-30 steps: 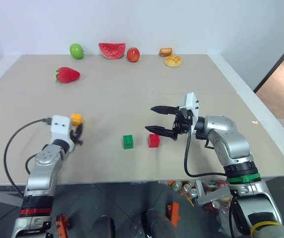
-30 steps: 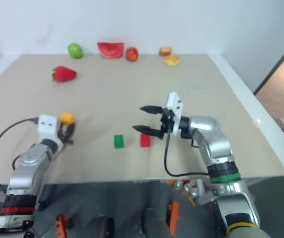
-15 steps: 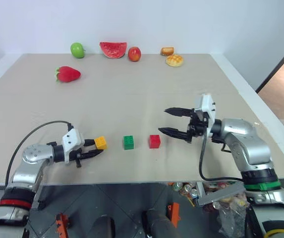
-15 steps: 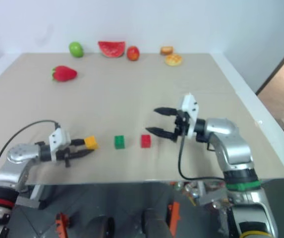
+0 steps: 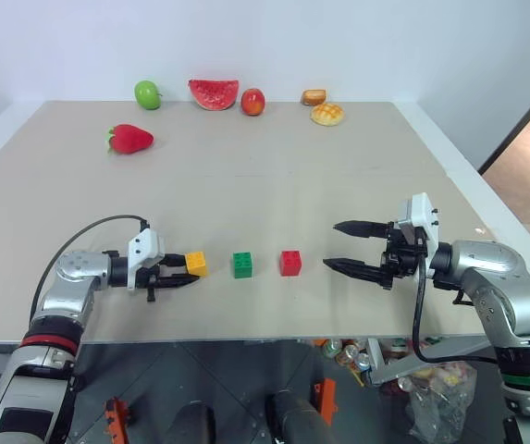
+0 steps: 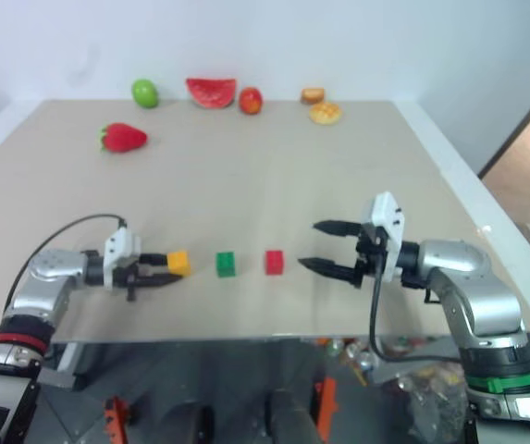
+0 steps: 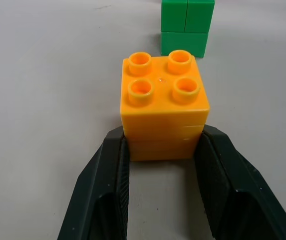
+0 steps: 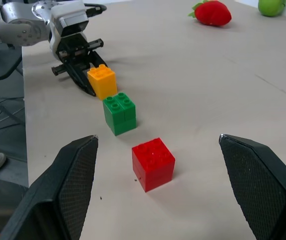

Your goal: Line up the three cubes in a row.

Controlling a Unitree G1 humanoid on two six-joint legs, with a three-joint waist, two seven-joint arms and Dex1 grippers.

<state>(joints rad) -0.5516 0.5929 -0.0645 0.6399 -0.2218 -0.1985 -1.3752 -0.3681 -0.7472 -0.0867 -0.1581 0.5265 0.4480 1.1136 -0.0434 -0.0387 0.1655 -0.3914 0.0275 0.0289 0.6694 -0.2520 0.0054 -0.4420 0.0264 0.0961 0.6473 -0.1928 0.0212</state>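
Note:
The three cubes stand in one line near the table's front edge: yellow-orange cube (image 5: 196,264), green cube (image 5: 240,265), red cube (image 5: 289,263). My left gripper (image 5: 189,271) lies low and points right, shut on the yellow-orange cube (image 7: 162,107), with one finger (image 7: 114,165) on each side of it. That cube sits at table level, a small gap from the green cube (image 7: 186,22). My right gripper (image 5: 332,244) hangs open to the right of the red cube (image 8: 153,163), apart from it and holding nothing.
Toy food lines the far edge of the table (image 5: 265,185): a strawberry (image 5: 131,139), green apple (image 5: 147,93), watermelon slice (image 5: 214,92), red fruit (image 5: 253,101) and two bread pieces (image 5: 326,114). A black cable (image 5: 89,231) loops from my left wrist.
My left gripper has swung down and turned to the right, bringing the yellow-orange cube to table level beside the green one. My right gripper has drawn back to the right, away from the red cube.

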